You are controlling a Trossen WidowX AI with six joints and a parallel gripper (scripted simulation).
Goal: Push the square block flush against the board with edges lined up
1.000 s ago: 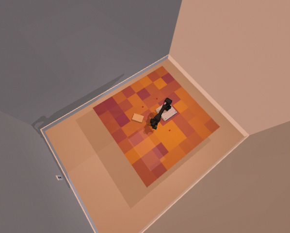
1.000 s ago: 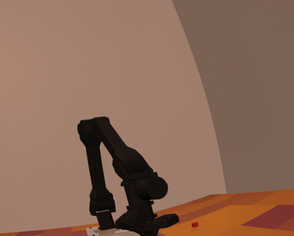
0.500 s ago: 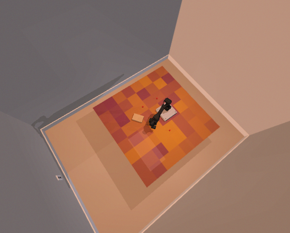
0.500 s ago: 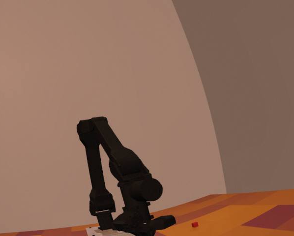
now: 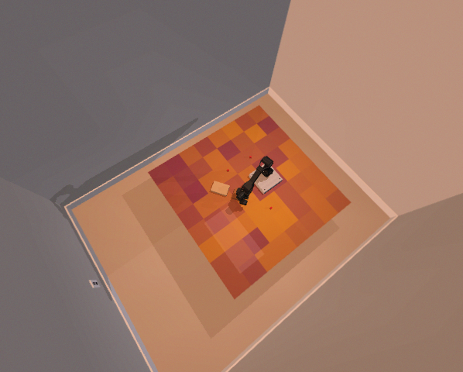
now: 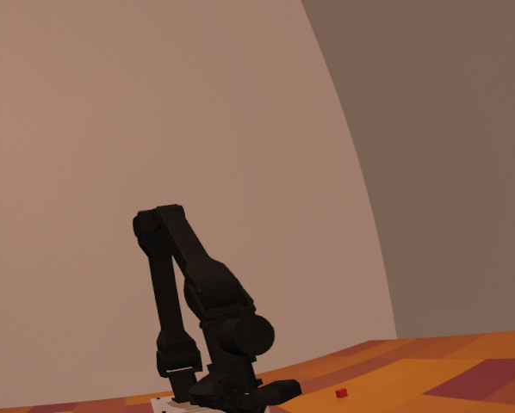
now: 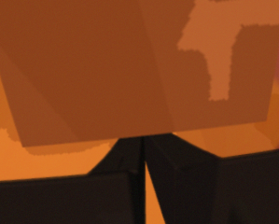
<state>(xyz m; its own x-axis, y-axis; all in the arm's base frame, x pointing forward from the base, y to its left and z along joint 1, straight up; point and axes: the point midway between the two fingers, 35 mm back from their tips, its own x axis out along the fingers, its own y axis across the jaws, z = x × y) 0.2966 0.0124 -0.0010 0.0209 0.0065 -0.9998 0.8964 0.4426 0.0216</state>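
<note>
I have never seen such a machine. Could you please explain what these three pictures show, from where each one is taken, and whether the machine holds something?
The black machine is a robot arm bolted to a white base plate. It stands on a checkered orange and red mat.

The top view looks down from high above. The exterior view looks from the side, near floor level. The wrist view comes from a camera on the arm's own hand.

On the mat lie a pale tan piece and some tiny red markers. The wrist view shows a darker brown piece right in front of the gripper. The gripper's two fingers are shut together and hold nothing. Their tips seem to press that piece's edge, to push it.
</note>
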